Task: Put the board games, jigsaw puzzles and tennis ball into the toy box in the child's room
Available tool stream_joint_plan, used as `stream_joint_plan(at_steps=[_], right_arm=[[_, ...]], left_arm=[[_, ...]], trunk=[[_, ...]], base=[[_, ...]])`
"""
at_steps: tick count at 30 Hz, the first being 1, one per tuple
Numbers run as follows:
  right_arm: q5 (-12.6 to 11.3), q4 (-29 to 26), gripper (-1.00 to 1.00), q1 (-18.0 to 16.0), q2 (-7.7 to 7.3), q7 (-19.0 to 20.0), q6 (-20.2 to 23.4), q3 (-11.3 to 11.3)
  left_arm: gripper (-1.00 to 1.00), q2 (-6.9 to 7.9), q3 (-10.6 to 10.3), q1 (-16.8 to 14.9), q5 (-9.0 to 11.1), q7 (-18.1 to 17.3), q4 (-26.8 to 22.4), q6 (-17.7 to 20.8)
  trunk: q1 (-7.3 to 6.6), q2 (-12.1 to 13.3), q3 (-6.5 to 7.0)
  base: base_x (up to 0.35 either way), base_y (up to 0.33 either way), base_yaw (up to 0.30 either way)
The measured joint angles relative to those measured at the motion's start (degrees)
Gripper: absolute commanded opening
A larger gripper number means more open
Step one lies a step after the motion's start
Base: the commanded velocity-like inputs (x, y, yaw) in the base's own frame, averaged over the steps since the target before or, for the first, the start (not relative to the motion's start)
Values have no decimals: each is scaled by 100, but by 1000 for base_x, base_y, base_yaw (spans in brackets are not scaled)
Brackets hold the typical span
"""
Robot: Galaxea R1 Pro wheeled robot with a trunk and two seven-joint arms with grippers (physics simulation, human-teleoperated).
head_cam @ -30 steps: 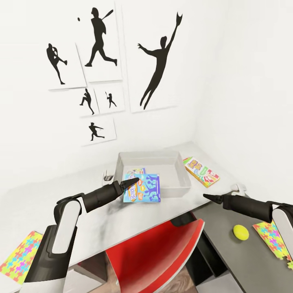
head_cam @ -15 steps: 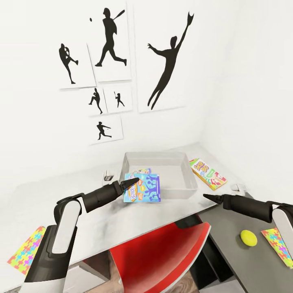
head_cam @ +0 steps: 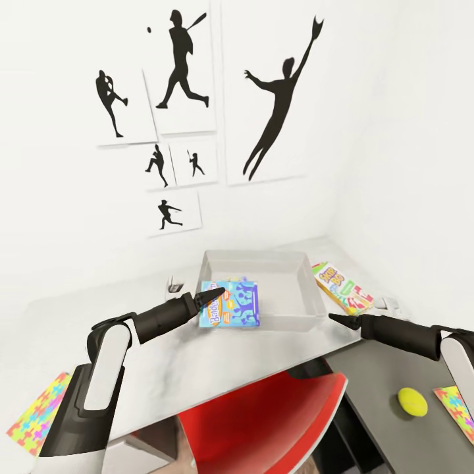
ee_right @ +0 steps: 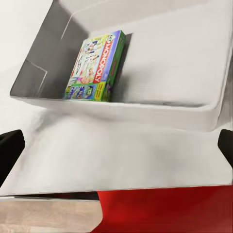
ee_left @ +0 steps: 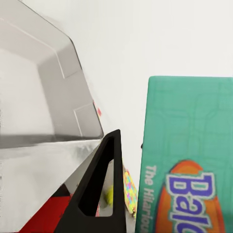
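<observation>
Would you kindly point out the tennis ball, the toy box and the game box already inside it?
tennis ball (head_cam: 412,401), head view, its middle
toy box (head_cam: 311,294), head view, right wall
game box (ee_right: 94,66), right wrist view, printed lid

Bright, even light, white wall (head_cam: 395,131) almost glowing, soft pale shadows inside the toy box (head_cam: 299,309), faint blur on the nearby board game (ee_left: 194,160), lines bent toward the edges

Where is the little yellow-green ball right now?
In the head view, the small yellow-green tennis ball sits on the dark grey desk wing at the robot's right, beside the multicoloured jigsaw square and the red chair.
</observation>
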Motion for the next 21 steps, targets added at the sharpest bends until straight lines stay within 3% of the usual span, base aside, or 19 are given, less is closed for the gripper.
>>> stream_joint_plan(at_steps=[7,21], right_arm=[[0,0,100,0,0,0,0,-3],[0,0,100,0,0,8,-1,-8]], left_arm=[[-100,-1,1,0,0,0,0,-2],[-100,2,1,0,1,0,0,-3]], trunk=[[2,0,0],[3,0,0]], base=[[171,-15,3],[30,-2,0]])
